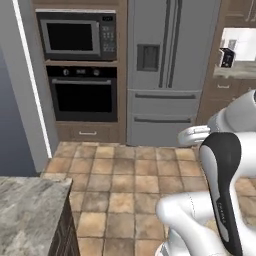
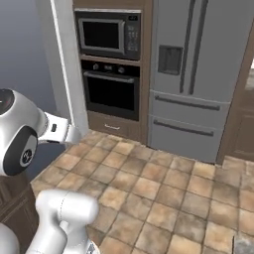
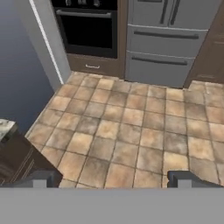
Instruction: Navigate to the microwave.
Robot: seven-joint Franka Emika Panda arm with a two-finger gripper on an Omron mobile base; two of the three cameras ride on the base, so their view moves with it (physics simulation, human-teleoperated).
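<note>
the microwave (image 1: 77,41) sits built into a tall brown cabinet column, high and to the left ahead of the claw (image 3: 113,179), well apart from it across the open tile floor (image 1: 125,185). it is a wide black box with a silver frame around a dark window, a keypad and a small display at its right side; its door looks closed. right under it is the black oven (image 1: 83,92) with round knobs and a horizontal bar handle, then a drawer (image 1: 87,133) at the bottom. just to the right of that column stands the grey fridge (image 1: 167,70).

judging by the stretch of floor left between the base and the cabinet, the drive is partly done: the microwave is in plain sight in both base views, but off to the left rather than centred, so the base likely needs to close in and shift left.

the claw points down and forward at the floor, its two dark tips set wide apart with nothing between them. a stone-topped counter (image 1: 30,205) lies near on its left
</note>
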